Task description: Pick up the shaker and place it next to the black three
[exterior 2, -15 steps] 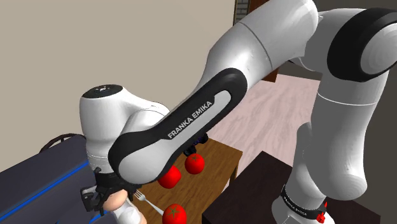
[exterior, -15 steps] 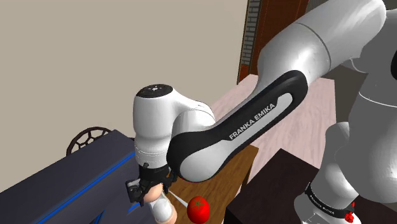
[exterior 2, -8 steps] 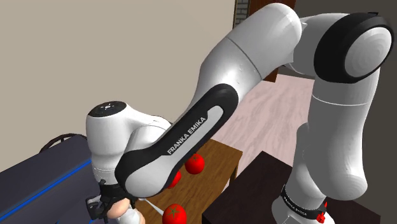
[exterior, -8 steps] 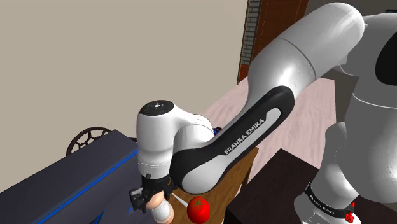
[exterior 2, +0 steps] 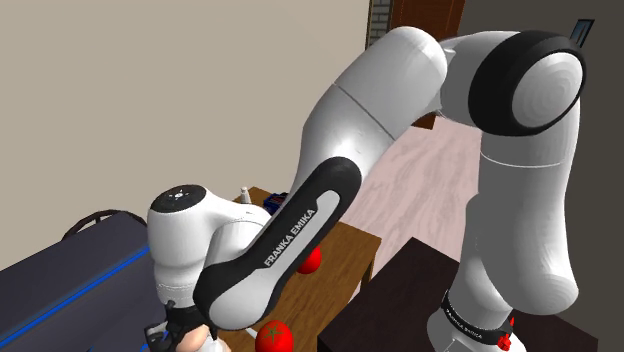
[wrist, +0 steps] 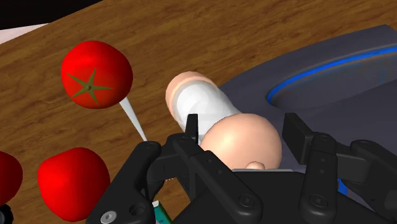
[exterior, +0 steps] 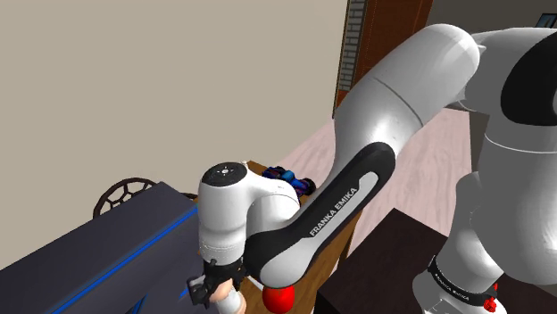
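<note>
Shaker (wrist: 219, 121), a peach-coloured, round-headed pot with a white band round its middle, sits on the brown wooden table (wrist: 254, 38) just beside a dark slab, and the all-black two-finger gripper (wrist: 243, 127) is right down over it now! Sweeping the shoulder view from its left: first the dark grey-blue slab with a bright blue stripe (exterior: 98, 254), with a black spoked wheel (exterior: 120, 194) peeping over its far edge. Then comes the wrist, which has sunk noticeably in the last second, so just a sliver of the shaker pokes out beneath it at the bottom edge. Next along is the red tomato (exterior: 281, 300), in full sight a second ago and now half tucked under the forearm. Beyond that a blue-and-purple toy (exterior: 296, 181) has been newly uncovered at the back of the table as the arm dropped. From the wrist, the jaws stand spread, one on either side of the shaker's rounded head (one looks to brush the white band, the other sits just clear), and nothing is clamped yet. So I'd call the descent all but finished: the squeeze comes next, then the lift and the carry to the black three.
</note>
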Available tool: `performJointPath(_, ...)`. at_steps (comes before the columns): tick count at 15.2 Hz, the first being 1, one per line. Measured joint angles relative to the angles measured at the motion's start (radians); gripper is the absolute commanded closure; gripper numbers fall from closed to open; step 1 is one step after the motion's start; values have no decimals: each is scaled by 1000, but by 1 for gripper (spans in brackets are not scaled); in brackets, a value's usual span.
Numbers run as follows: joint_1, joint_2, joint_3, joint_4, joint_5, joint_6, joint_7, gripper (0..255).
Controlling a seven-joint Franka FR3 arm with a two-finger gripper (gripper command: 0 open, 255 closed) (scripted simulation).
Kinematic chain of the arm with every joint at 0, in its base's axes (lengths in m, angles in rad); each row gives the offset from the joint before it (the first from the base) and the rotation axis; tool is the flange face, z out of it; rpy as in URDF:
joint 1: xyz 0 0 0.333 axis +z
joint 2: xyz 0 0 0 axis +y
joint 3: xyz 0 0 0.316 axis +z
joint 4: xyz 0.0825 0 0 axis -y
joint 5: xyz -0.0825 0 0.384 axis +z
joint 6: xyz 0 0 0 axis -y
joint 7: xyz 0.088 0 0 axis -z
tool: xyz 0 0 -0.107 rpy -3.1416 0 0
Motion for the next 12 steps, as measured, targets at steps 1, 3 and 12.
performJointPath(1,2,9,-2,-3,-5,13,4,255)
performJointPath(3,5,28,-7,-10,-15,38,9,255)
performJointPath(12,32,126,-37,-14,-69,137,42,255)
